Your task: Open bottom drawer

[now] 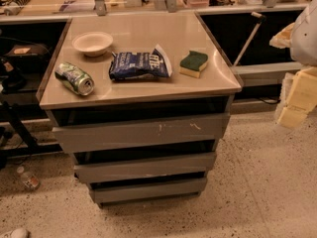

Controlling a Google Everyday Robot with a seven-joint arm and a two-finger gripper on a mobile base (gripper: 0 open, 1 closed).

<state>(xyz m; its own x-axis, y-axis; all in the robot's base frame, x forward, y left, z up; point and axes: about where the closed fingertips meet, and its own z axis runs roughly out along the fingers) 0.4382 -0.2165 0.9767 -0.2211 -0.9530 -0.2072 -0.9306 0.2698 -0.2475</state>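
The bottom drawer [148,190] is the lowest, narrowest-looking grey slab front of the cabinet, just above the speckled floor. A dark gap runs above it and none of its inner tray shows. Above it are the middle drawer front [146,166] and the widest top front [141,132] with pale scratch marks. My gripper [297,100], pale yellow under a white arm part, is at the right edge of the view. It is well to the right of the cabinet, higher than the cabinet top, and touches nothing.
On the cabinet top [148,33] lie a white bowl [92,42], a green can on its side [74,78], a blue chip bag [140,64] and a green-and-yellow sponge [193,63]. A small bottle [28,178] lies on the floor at the left, near dark furniture legs [20,128].
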